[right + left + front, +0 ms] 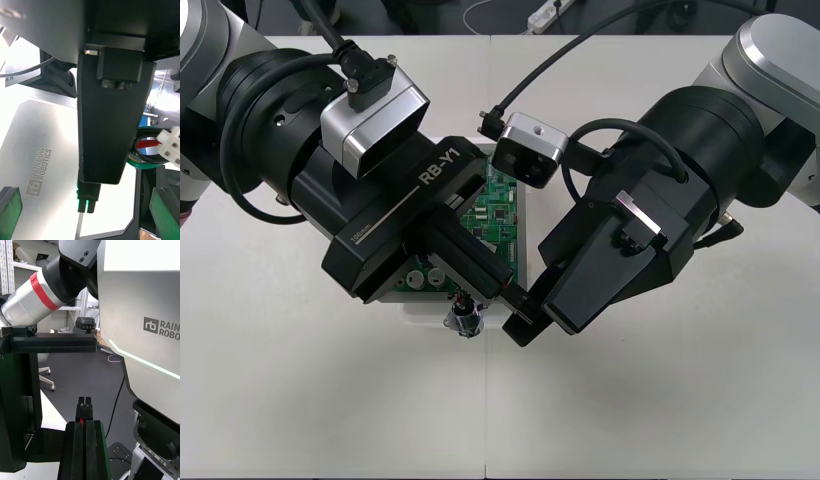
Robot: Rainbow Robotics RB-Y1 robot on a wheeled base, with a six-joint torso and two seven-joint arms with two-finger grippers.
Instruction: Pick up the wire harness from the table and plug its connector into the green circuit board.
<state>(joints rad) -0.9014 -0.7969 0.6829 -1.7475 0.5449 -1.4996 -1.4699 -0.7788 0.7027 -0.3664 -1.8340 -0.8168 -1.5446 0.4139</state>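
Insertion was judged the step in hand: the wire harness (463, 320) was pinched in the closed left gripper (85, 423) over the near edge of the green circuit board (500, 205), the right gripper (530, 318) was spread wide beside it, and careful lining-up was needed next.

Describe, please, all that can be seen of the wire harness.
The wire harness is a few thin wires, red, green and black, curling in loops. Its small white plug sits near the right gripper, which is open. Its shiny, crinkled bundle shows at the near edge of the white base. The plug is not yet in the green circuit board.
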